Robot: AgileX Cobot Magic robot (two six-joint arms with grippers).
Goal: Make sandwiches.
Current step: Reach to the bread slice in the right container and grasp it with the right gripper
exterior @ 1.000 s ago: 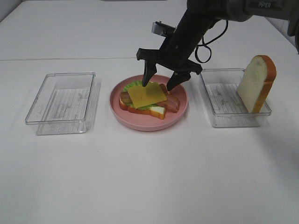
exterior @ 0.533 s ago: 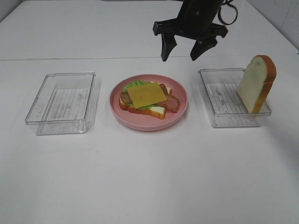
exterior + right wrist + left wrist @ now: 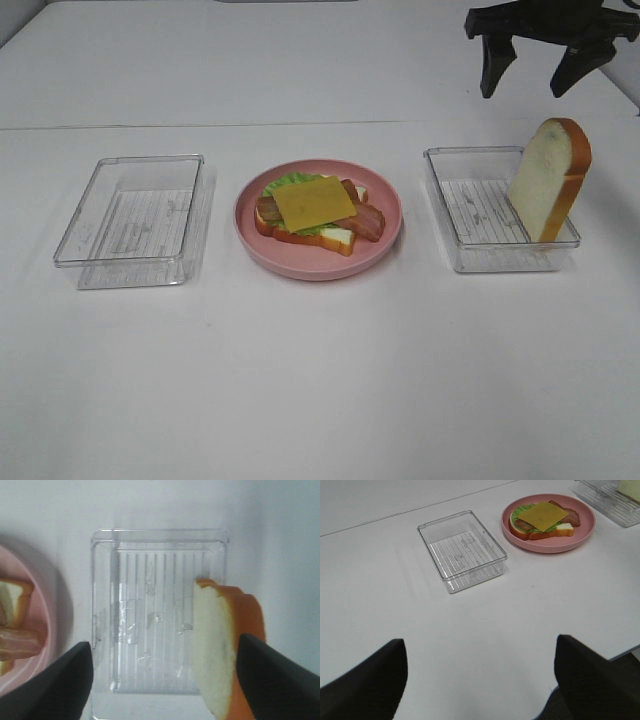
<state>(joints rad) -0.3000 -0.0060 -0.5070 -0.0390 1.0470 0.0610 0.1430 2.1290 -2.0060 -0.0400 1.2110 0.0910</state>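
Observation:
The open sandwich (image 3: 315,212) lies on the round pink plate (image 3: 385,240): a bread slice with green lettuce, brown bacon and a yellow cheese square on top. It also shows in the left wrist view (image 3: 543,518). A loose bread slice (image 3: 548,178) stands upright, leaning in the right clear tray (image 3: 480,212); the right wrist view shows it (image 3: 225,642) too. My right gripper (image 3: 538,70) is open and empty, high above that tray. My left gripper (image 3: 480,680) is open and empty, well away from the plate.
An empty clear tray (image 3: 135,215) stands left of the plate; it also shows in the left wrist view (image 3: 461,550). The white table's near edge shows in the left wrist view.
My right gripper rose from just above the cheese on the sandwich and swung right, now open above the right tray. The cheese stays on the sandwich.

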